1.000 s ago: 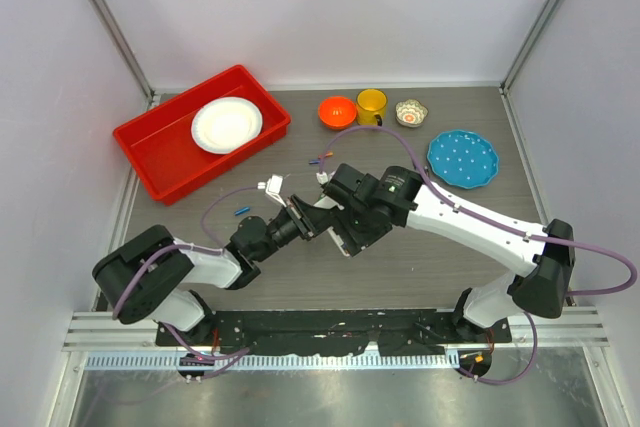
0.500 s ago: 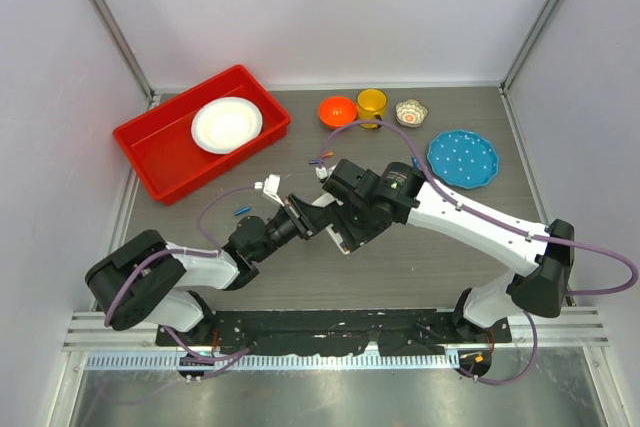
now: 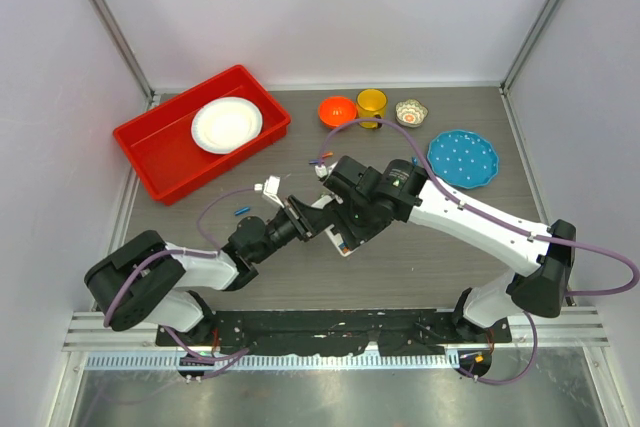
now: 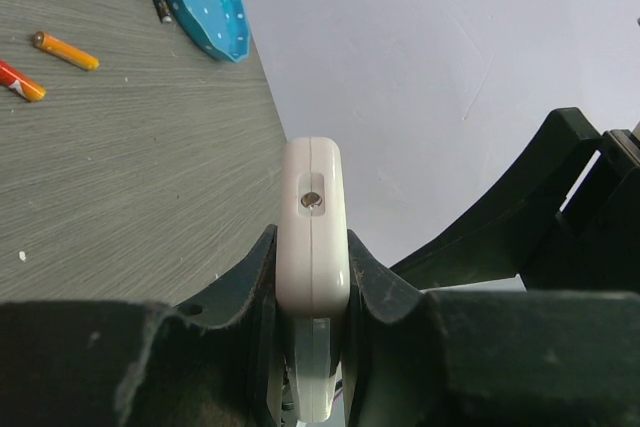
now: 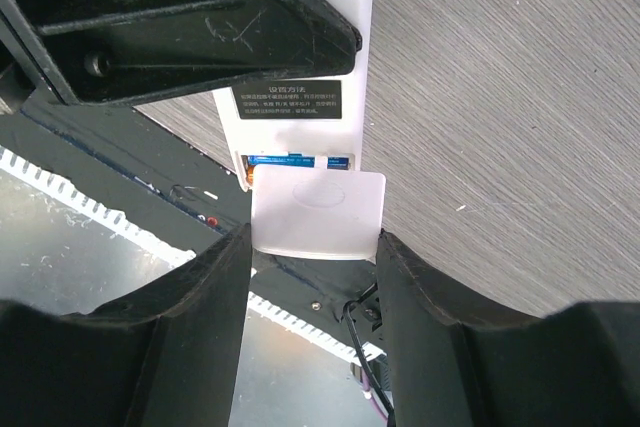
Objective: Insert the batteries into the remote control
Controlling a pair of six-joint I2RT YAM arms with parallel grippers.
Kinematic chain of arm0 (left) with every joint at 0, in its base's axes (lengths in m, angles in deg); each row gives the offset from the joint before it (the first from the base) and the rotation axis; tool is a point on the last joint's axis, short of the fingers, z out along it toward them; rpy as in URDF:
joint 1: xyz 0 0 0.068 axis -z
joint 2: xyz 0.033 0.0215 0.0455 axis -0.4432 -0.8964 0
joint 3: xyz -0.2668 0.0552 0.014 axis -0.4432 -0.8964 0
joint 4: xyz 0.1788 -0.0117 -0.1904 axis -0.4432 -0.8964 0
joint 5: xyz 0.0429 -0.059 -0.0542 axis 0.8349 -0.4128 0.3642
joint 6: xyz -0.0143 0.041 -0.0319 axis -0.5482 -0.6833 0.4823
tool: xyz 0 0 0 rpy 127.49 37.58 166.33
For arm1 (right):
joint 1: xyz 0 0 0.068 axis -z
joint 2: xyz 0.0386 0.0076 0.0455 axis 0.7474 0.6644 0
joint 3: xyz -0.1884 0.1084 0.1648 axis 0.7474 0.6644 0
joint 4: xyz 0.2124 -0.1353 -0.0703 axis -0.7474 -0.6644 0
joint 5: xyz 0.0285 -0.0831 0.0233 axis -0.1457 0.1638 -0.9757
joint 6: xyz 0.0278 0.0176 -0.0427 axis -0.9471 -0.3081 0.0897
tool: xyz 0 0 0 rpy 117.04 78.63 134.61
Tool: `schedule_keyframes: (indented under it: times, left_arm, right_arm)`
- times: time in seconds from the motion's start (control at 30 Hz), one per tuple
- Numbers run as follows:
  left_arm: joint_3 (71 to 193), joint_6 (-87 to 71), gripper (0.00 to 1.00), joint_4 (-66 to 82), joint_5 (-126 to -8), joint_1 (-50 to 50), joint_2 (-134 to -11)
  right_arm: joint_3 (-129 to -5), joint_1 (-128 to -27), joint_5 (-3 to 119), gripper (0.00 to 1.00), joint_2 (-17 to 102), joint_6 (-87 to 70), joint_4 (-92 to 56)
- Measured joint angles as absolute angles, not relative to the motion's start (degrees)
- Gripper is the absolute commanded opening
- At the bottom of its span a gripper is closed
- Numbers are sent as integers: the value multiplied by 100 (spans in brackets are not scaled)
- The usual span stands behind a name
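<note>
Clamping the remote control edge-on, left gripper is clenched. Right gripper apparently grasps the white cover at its battery bay; batteries lie toward worktop's far edge.

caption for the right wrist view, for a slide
Right hand holds the cover at the remote's open bay, a battery showing inside.

A red rectangular plastic tray holds a round white plate. To its right stand an orange bowl, a yellow mug, a small patterned bowl and a blue dotted plate.
</note>
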State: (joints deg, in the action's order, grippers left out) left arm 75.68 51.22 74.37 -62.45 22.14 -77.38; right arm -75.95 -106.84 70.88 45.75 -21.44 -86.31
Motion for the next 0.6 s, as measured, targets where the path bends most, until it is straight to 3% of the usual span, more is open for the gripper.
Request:
schedule_keyframes:
  times: [0.6]
  left_arm:
    - [7625,5548,0,7282,-6726,2026,-7965]
  right_arm:
    - [-7595,-10782,7022,1,4586,-1939,-8636]
